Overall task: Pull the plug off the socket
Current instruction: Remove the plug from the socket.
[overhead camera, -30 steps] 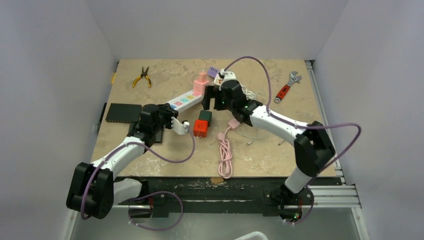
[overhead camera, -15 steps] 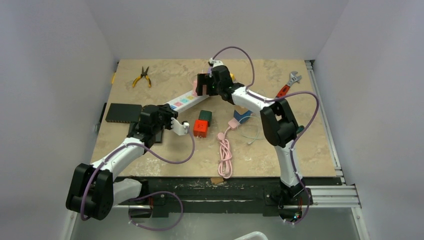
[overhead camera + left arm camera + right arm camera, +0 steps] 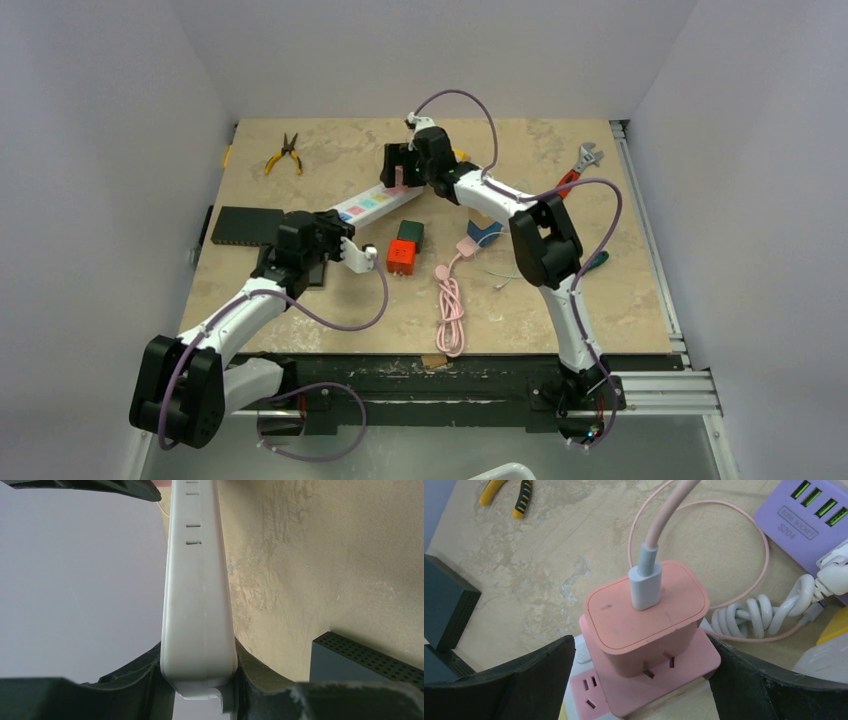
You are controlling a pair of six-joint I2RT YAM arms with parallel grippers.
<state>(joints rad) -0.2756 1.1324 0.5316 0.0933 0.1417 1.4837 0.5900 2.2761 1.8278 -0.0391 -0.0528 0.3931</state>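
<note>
Table (image 3: 600, 300) first: tan top, clutter mostly mid and far. Power strip (image 3: 365, 203) is the long white bar, and its long axis runs from near-left up to far-right.

Your left gripper (image 3: 352, 252) is pinching the near-left end of that strip. In the left wrist view both fingers press flat on the strip's sides (image 3: 197, 605), so it's anchored.

Your right gripper (image 3: 400, 170) sits at the far-right end with its jaws spread wide. In the right wrist view the two dark fingers flank the plug (image 3: 644, 615) left and right, with a gap on each side and nothing pinched yet.

The plug is the pink block seated upright in the pink socket (image 3: 684, 672) at the strip's far end. A grey connector (image 3: 645, 582) and a pink cable (image 3: 664, 515) come out of its top.

What matters for the move is that the plug lies right between the right fingers, so the right arm is the near one and the left only holds the strip down. The prongs go straight into the socket face, so I'd judge the pull should run along the plug's own upright axis, away from the strip and not sideways. Close first. Watch the cable, which loops off to the far right and could drag.
</note>
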